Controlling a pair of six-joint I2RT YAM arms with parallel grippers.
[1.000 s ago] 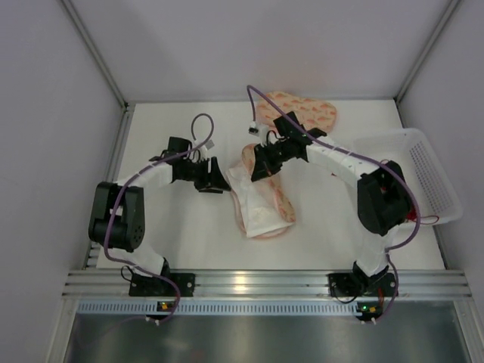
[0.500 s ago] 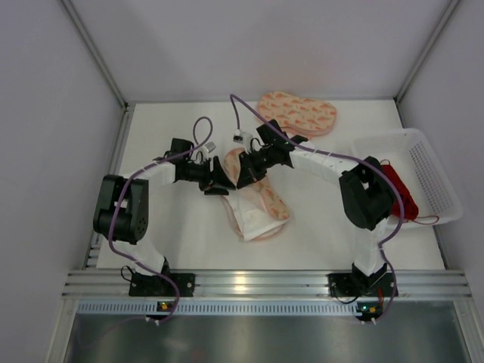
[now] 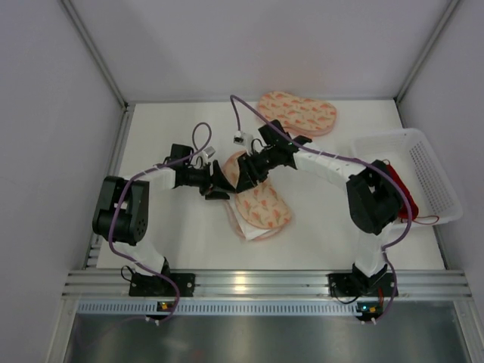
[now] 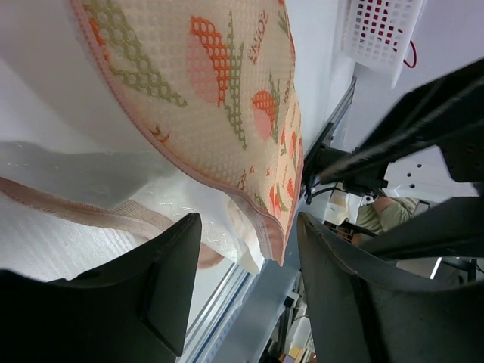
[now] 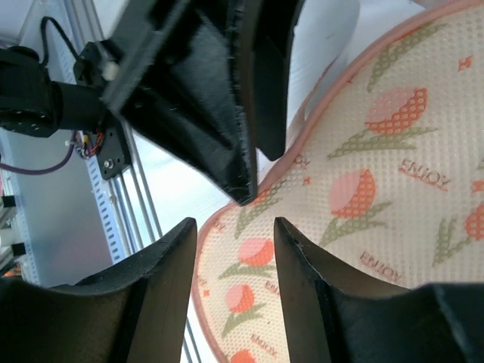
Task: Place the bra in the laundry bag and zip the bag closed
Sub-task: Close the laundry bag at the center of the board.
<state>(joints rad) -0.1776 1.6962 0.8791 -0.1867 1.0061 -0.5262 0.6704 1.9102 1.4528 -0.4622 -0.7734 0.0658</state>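
The laundry bag [image 3: 257,203] lies mid-table with its printed flap folded over the paler inside, its left edge still gaping. My left gripper [image 3: 217,181] is open at that left edge; in the left wrist view the open gripper [image 4: 246,253] sits under the raised printed flap [image 4: 227,98]. My right gripper [image 3: 246,171] is open just above the bag's far end; in the right wrist view the open gripper [image 5: 236,227] hovers over the print [image 5: 363,197]. The red bra [image 3: 398,190] lies in the white basket [image 3: 437,175] at the right.
An identical twin pouch [image 3: 297,112] lies at the back of the table behind my right arm. The left gripper's fingers [image 5: 219,98] show close ahead in the right wrist view. The basket [image 4: 378,30] also shows in the left wrist view. Walls enclose three sides.
The bag's flap has been folded down over its pale inside, so the print now faces up. My right gripper moved left and my left gripper moved right, meeting at the bag's far left end.
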